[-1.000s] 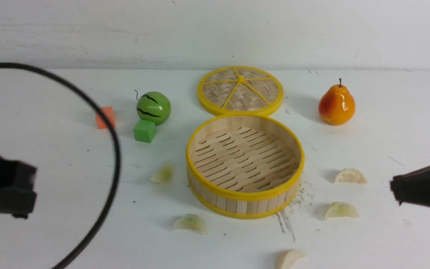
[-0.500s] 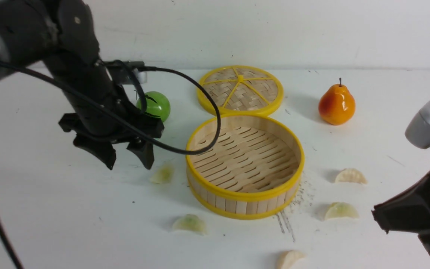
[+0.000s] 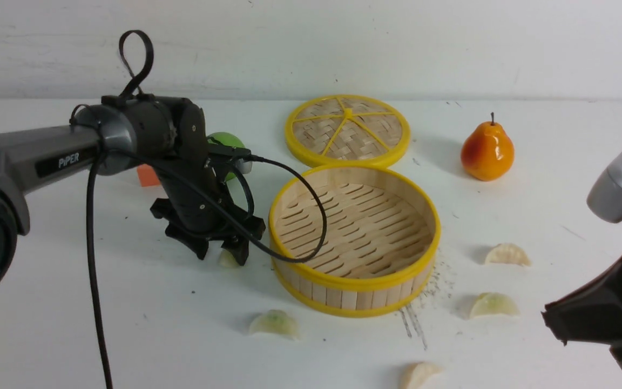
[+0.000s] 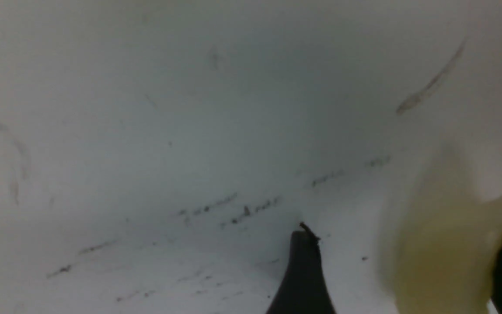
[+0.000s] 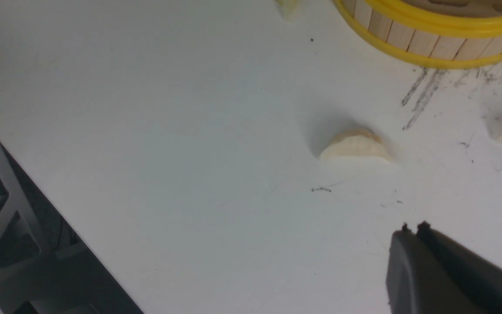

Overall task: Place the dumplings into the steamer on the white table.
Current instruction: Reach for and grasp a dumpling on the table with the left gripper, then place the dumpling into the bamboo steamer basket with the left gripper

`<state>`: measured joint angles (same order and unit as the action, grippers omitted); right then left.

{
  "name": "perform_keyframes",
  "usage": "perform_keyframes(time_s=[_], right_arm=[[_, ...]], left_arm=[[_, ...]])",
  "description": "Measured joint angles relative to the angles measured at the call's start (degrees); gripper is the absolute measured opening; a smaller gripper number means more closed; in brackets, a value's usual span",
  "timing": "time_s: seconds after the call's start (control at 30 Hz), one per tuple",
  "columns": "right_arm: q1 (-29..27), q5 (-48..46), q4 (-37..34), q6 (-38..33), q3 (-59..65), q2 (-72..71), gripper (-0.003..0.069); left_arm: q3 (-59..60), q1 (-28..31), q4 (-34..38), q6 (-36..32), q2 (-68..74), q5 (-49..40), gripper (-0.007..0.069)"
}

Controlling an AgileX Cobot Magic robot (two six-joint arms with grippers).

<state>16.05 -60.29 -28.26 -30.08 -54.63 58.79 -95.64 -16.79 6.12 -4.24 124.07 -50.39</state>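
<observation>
The bamboo steamer [image 3: 354,283] stands mid-table with nothing in it. My left gripper [image 3: 221,253] is open and down at the white table [image 3: 73,302], astride a yellowish dumpling [image 3: 228,260] just left of the steamer. In the left wrist view that dumpling [image 4: 438,248] lies between the fingers [image 4: 303,270], against the far one. Other dumplings lie in front [image 3: 274,323], at the front edge [image 3: 418,373] and to the right [image 3: 493,305], [image 3: 507,254]. My right gripper [image 3: 547,316] is shut and empty [image 5: 412,229], short of a cream dumpling [image 5: 355,146].
The woven lid [image 3: 347,129] lies behind the steamer. A pear [image 3: 487,151] stands at the back right. A green toy melon [image 3: 223,139] and an orange cube [image 3: 146,175] sit behind my left arm. A grey frame [image 5: 37,174] shows at the left of the right wrist view.
My left arm has swung in and come down, and its open fingers now stand astride the dumpling left of the steamer. My right arm has come a little further into view.
</observation>
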Motion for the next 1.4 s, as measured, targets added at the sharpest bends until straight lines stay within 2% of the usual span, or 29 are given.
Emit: perform_keyframes(time_s=[0.03, 0.13, 0.2, 0.47, 0.6, 0.63, 0.77, 0.87, 1.2, 1.3, 1.4], right_arm=[[0.0, 0.0, 0.1, 0.0, 0.0, 0.0, 0.0001], [0.0, 0.0, 0.5, 0.0, 0.0, 0.0, 0.0005], [0.0, 0.0, 0.6, 0.0, 0.0, 0.0, 0.0006], [0.0, 0.0, 0.7, 0.0, 0.0, 0.0, 0.0013], [0.0, 0.0, 0.7, 0.7, 0.0, -0.3, 0.0020], [0.0, 0.0, 0.7, 1.1, 0.0, -0.8, 0.0020], [0.0, -0.1, 0.9, 2.2, 0.0, -3.7, 0.0021], [0.0, -0.4, 1.8, 2.3, -0.2, -6.1, 0.0022], [0.0, -1.7, 5.9, 3.8, -0.2, -11.3, 0.0022], [0.0, -1.4, 6.0, 3.8, 0.1, -11.3, 0.0024], [0.0, -0.4, 6.0, 3.8, 1.3, -11.3, 0.0030]], left_arm=[[-0.2, 0.0, 0.2, 0.0, 0.2, 0.4, 0.0486], [-0.3, 0.0, 0.2, 0.0, 0.3, 0.6, 0.0315], [-0.3, 0.0, 0.2, 0.0, 0.3, 0.6, 0.0232], [-2.0, -0.7, 1.2, 2.5, -5.7, -3.3, 0.0246], [-7.8, -5.1, 2.2, 7.7, -9.8, -3.8, 0.0246], [-10.6, -7.7, 2.5, 9.4, -9.8, -3.6, 0.0246], [-18.4, -14.5, 3.7, 16.9, -4.9, -1.7, 0.0246], [-23.1, -17.2, 3.8, 20.7, 0.7, 1.0, 0.0246], [-27.2, -18.4, 1.8, 22.6, 12.0, 3.2, 0.0246], [-27.5, -18.4, 0.0, 22.6, 12.4, 3.2, 0.0309], [-28.6, -18.4, -1.9, 22.6, 11.6, -1.1, 0.0437]])
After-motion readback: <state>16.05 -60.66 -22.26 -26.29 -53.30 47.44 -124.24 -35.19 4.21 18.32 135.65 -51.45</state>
